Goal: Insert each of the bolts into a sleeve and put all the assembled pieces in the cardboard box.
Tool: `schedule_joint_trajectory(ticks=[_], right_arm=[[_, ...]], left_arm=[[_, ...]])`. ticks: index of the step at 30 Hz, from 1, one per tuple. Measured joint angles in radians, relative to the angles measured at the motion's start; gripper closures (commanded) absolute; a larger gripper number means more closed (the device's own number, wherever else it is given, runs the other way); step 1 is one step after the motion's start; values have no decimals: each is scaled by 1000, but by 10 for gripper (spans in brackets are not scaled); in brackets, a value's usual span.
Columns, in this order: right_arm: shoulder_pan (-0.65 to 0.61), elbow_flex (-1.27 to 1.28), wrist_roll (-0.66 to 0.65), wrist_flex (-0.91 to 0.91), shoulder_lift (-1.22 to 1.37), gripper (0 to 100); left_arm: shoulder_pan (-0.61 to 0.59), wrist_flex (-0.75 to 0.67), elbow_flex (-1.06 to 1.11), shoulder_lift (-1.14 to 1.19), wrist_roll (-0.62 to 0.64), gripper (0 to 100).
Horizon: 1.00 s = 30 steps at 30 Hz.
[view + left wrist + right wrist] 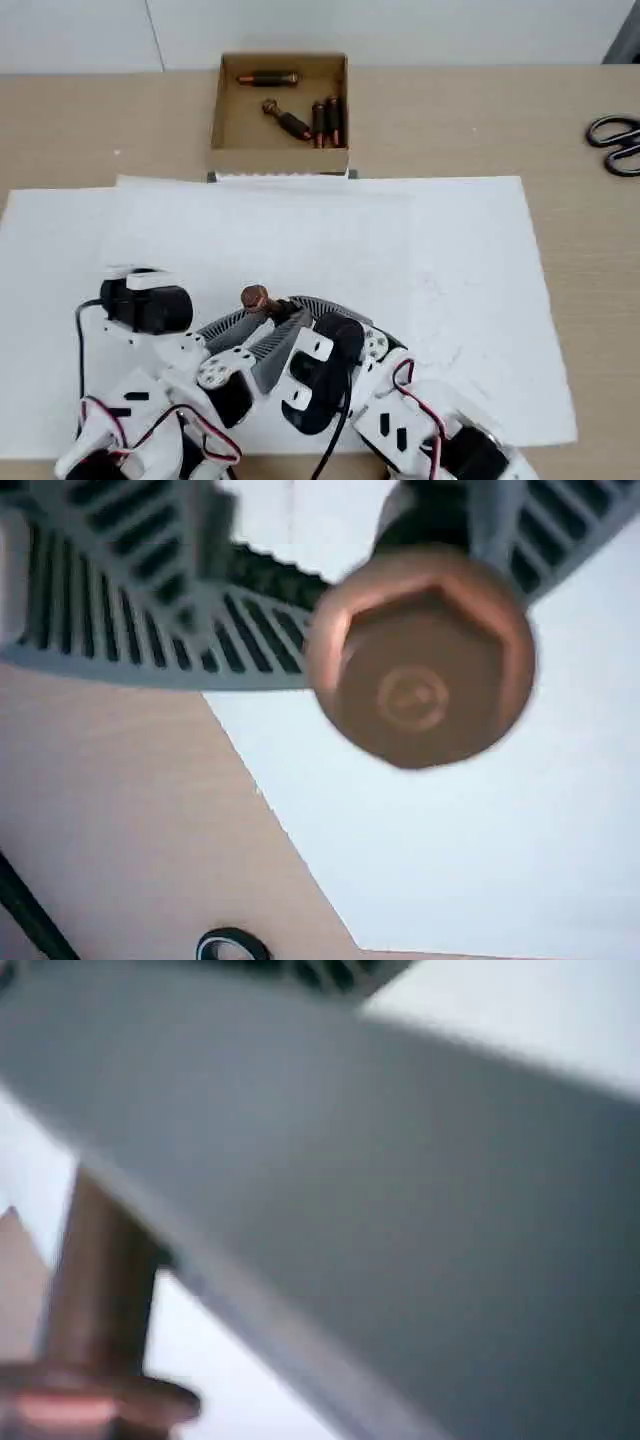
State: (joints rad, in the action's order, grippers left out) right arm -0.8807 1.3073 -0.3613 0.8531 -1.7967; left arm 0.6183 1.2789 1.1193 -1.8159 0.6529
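Left jaws open around bolt (420,660) over paper (450,250), right jaws alongside, grip cannot be told.

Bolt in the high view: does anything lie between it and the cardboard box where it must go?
Nothing visible does. Between the bolt and the cardboard box lies only flat white paper; the scissors sit far off to one side.

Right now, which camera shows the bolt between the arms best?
The left wrist view: the bolt sits close up, its hexagonal head facing the camera. The high view shows it small against the white paper. The right wrist view shows part of its shank and flange from the side.
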Motion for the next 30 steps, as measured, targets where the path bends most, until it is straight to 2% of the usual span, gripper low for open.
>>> schedule_joint_trajectory(ticks=[8, 19, 30], right_arm=[[-2, 18, 0, 0, 0, 995], [0, 18, 0, -25, -3, 995], [0, 35, 0, -31, -3, 995]], left_arm=[[-21, 14, 3, 0, -2, 768], [-144, 91, 3, 6, -110, 768], [-152, 95, -48, 6, -115, 769]])
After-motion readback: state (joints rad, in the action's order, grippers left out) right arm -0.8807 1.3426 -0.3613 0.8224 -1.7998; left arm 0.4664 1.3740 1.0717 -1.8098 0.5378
